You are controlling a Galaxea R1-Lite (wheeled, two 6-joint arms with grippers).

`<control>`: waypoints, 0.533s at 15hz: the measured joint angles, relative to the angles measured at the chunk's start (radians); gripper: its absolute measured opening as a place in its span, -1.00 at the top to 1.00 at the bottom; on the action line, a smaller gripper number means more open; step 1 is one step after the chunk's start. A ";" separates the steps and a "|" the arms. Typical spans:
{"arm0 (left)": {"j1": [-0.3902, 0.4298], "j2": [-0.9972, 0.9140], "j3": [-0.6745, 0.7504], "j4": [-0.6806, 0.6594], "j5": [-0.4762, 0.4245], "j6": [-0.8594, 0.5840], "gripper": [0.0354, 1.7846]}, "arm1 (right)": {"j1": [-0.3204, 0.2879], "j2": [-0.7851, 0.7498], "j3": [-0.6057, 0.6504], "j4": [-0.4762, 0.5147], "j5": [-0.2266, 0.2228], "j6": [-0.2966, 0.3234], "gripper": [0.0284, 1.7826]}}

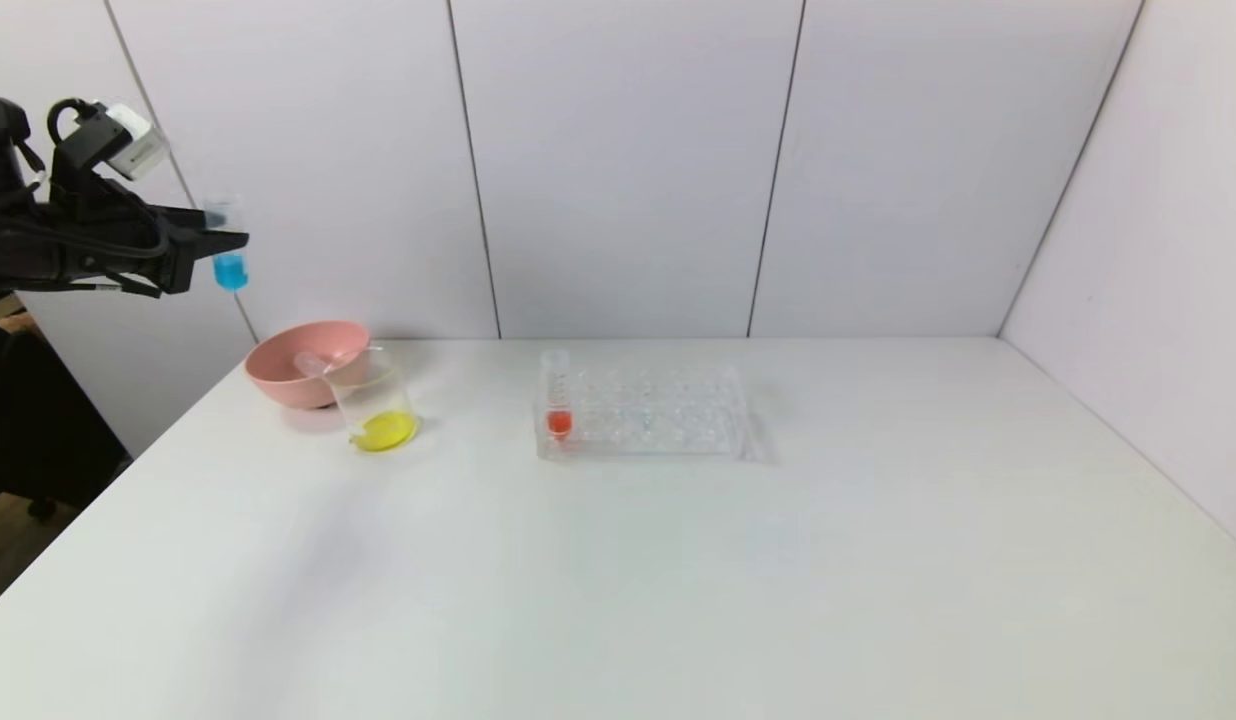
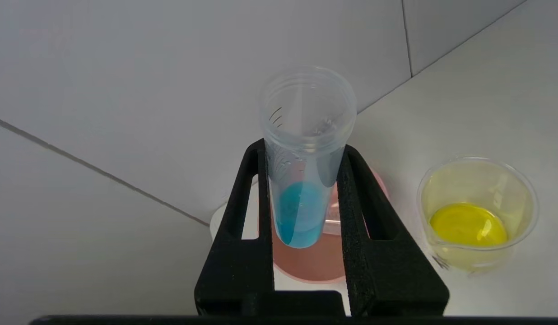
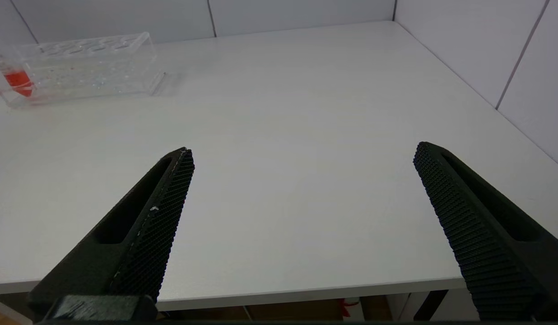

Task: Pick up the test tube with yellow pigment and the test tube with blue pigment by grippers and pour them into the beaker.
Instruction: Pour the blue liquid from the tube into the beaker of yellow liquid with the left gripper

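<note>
One blue tube held aloft by the left gripper (image 2: pixel 301 180).
Its jaws pinch the test tube with blue pigment (image 2: pixel 302 171) upright above the pink bowl (image 1: pixel 293 372), seemingly left of the beaker (image 1: pixel 376 408); the right gripper (image 3: pixel 301 158) hangs spread.

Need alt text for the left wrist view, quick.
The left gripper is shut on an upright test tube with blue pigment, held above a pink bowl. Beside the bowl on the white table stands the beaker, holding yellow liquid.
</note>
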 joint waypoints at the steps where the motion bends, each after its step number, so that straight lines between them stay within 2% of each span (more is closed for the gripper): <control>1: -0.001 0.017 0.000 -0.022 -0.015 0.017 0.54 | 0.000 0.000 0.000 0.000 0.000 0.000 -0.99; 8: -0.038 0.107 -0.023 -0.040 -0.026 0.234 0.54 | 0.000 0.000 0.000 0.000 0.000 0.000 -0.99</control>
